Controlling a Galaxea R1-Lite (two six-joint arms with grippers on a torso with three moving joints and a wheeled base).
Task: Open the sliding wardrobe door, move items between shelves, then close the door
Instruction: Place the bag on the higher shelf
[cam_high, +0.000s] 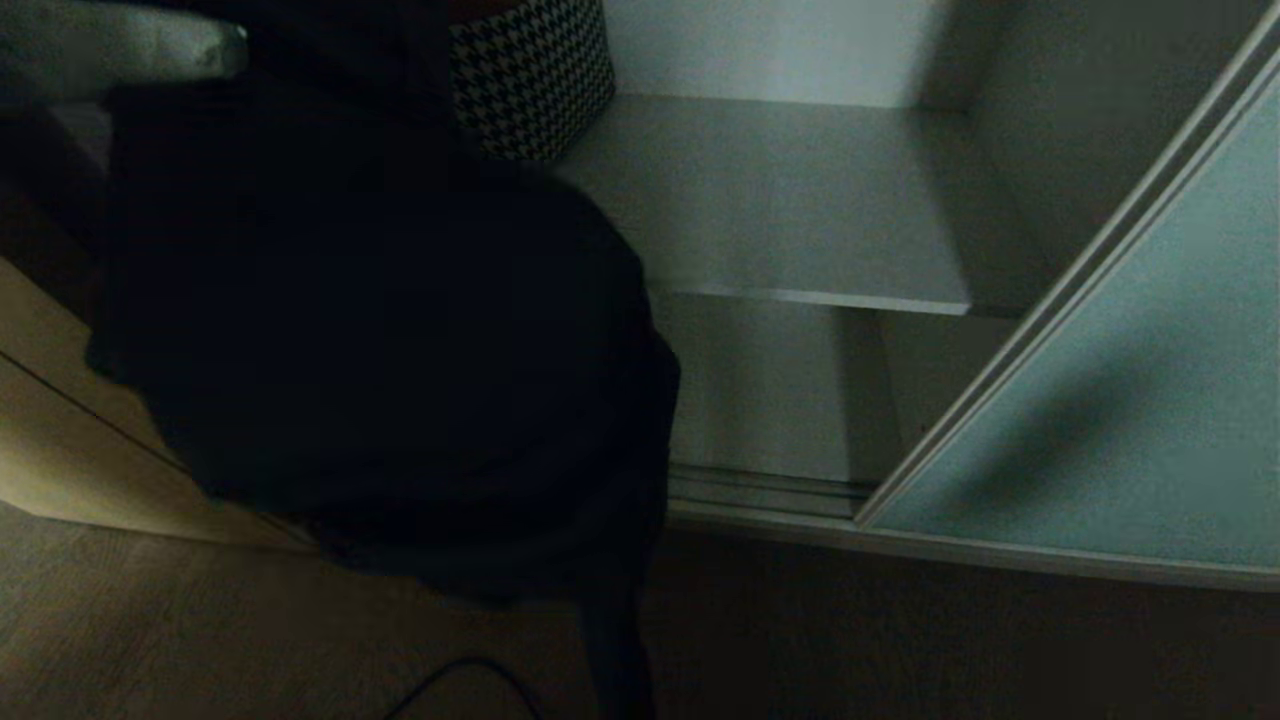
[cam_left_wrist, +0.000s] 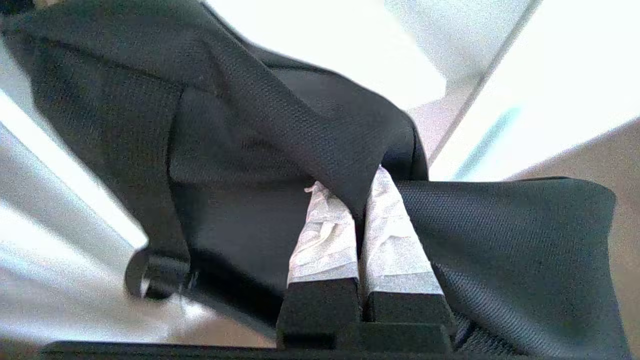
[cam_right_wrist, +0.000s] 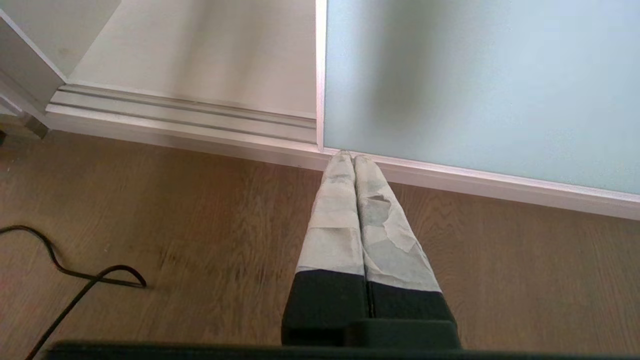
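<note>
The left end effector (cam_left_wrist: 356, 200) is pinched tight on a fold of the black bag (cam_left_wrist: 240, 165). Its two tape-wrapped fingers (cam_left_wrist: 325, 240) lie almost flush against each other, with only the thin layer of cloth between the tips; the rest of the bag drapes away to either side of the end effector and beyond its tips. In the head view one pale taped finger (cam_high: 150, 45) of this end effector juts out at the upper left, above the hanging bag.

The right end effector (cam_right_wrist: 352, 157) holds nothing. Its taped fingers (cam_right_wrist: 335, 230) are pressed together along their whole length, pointing down and forward, the tips clear of everything around them.
</note>
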